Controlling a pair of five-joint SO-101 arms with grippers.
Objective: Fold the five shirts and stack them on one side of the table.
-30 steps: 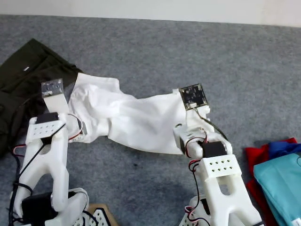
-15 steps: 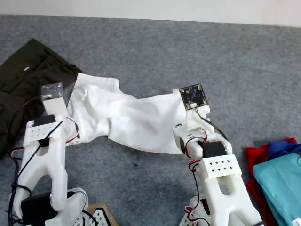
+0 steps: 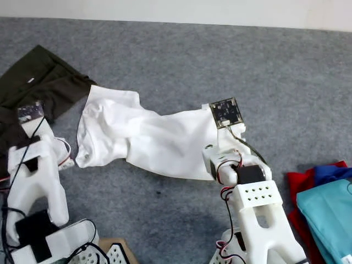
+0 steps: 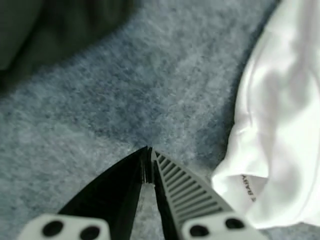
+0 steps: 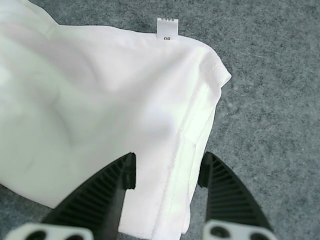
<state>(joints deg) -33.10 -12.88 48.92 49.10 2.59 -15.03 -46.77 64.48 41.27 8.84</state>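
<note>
Five shirts are counted in the high view. One white shirt (image 3: 148, 137) is spread crumpled across the middle of the table, and one dark shirt (image 3: 38, 82) is heaped at the far left. Three more, a red shirt (image 3: 298, 182), a blue shirt (image 3: 330, 173) and a teal shirt (image 3: 327, 212), are piled together at the right edge, with the teal one uppermost. Two arms are seen. The left gripper (image 4: 149, 161) is held with its jaws pressed together and nothing between them, above bare surface between the dark shirt and the white shirt's edge. The right gripper (image 5: 167, 170) is spread wide, its jaws set to either side of a folded hem at the white shirt's right end, with nothing clamped. One small label (image 5: 167, 27) is seen sticking out of that shirt's edge. The table is covered by a grey carpet-like surface (image 3: 220, 66), and a strip of pale wall (image 3: 165, 8) is seen along its far side.
</note>
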